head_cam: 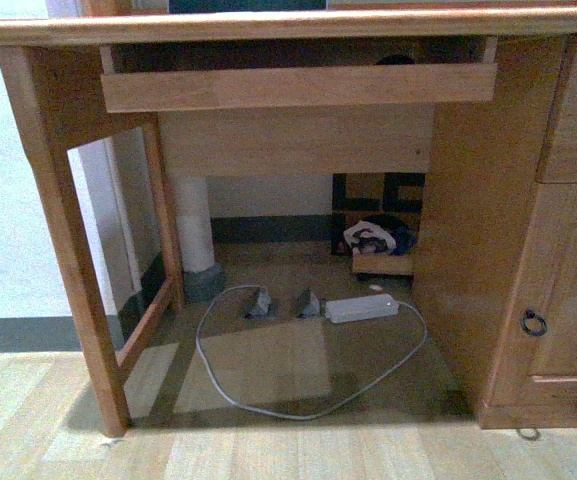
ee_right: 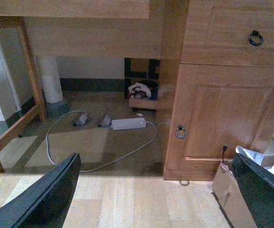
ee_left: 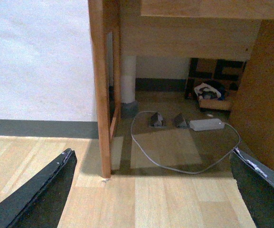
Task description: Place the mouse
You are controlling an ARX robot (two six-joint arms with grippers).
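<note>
Fingers of the left gripper [ee_left: 151,159] stand wide apart at the edges of its wrist view, with nothing between them but bare floor [ee_left: 165,199]. The right gripper [ee_right: 155,161] shows the same broad, empty spread, low near the cupboard door [ee_right: 222,118]. Both arms hang short of the desk [head_cam: 268,25], probably parked clear of it, since neither touches anything. Its pull-out tray [head_cam: 298,88] juts forward under the top, likely as the resting place. Over the tray's front board, toward its right end, a dark dome peeks: most likely the mouse [head_cam: 396,59], lying on the tray, mostly hidden. Further in, a grey cable [head_cam: 208,370] loops round to the white adapter [head_cam: 361,307], and a box of clothes [head_cam: 383,262] sits at the back
</note>
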